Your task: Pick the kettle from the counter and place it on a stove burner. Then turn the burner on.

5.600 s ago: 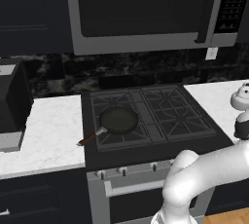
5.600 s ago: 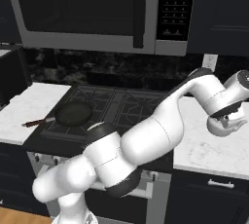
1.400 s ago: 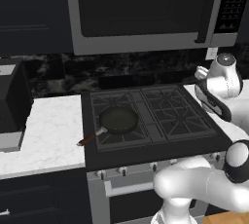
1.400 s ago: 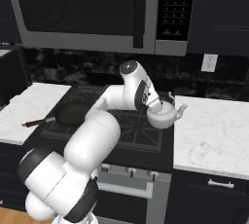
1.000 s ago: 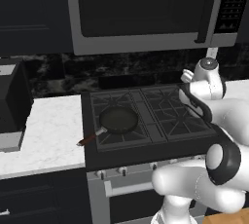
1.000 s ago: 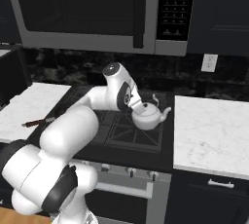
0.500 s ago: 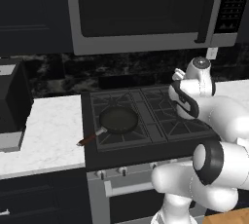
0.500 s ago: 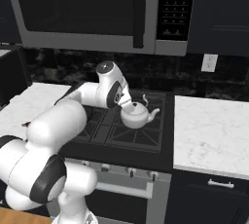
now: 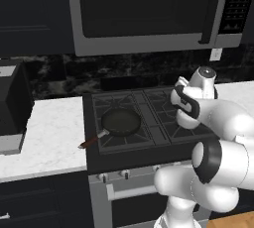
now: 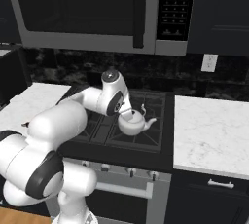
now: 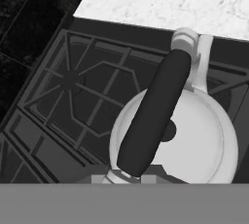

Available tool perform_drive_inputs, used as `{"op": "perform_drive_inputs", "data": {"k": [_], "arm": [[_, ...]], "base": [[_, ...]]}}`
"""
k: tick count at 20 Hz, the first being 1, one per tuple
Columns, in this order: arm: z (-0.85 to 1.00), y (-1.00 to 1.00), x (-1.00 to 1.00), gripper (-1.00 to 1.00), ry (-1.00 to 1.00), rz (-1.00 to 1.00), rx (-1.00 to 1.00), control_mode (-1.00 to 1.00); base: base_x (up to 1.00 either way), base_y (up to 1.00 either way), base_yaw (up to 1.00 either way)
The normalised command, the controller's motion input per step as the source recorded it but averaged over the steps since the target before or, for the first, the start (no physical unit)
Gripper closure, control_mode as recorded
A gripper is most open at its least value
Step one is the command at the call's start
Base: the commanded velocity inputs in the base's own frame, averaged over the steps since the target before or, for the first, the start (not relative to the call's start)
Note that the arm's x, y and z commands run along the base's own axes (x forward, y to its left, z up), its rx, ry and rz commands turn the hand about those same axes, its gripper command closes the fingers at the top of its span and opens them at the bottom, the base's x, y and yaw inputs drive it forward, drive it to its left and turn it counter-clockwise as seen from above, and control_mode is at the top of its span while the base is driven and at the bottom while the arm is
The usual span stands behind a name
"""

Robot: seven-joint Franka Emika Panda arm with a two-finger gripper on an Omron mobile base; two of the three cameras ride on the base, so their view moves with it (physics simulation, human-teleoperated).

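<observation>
Left base view: we see one frying pan [image 9: 121,122] on the cooktop's [image 9: 144,118] left grates, and the arm bent over the right grates.
Right base view: one kettle [image 10: 133,122] hangs just under the gripper [image 10: 127,111], over the right stove burner [image 10: 136,129], spout toward the counter [image 10: 211,133].
Hand view: we look down on the kettle's dark handle, directly below the claw; we cannot tell the jaw spread, though it carries the kettle.
</observation>
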Motion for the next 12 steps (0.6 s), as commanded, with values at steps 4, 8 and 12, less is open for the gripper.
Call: {"op": "perform_drive_inputs", "data": {"k": [4,8,12], "arm": [[-0.26,0.0,0.0,1.0,0.0,0.0,0.0,-1.0],[-0.06,0.09,0.0,1.0,0.0,0.0,-0.04,-1.0],[0.0,0.03,0.15,1.0,-0.01,0.0,-0.03,-1.0]], "base": [[0.0,0.0,0.0],[0.0,0.0,0.0],[0.0,0.0,0.0]]}}
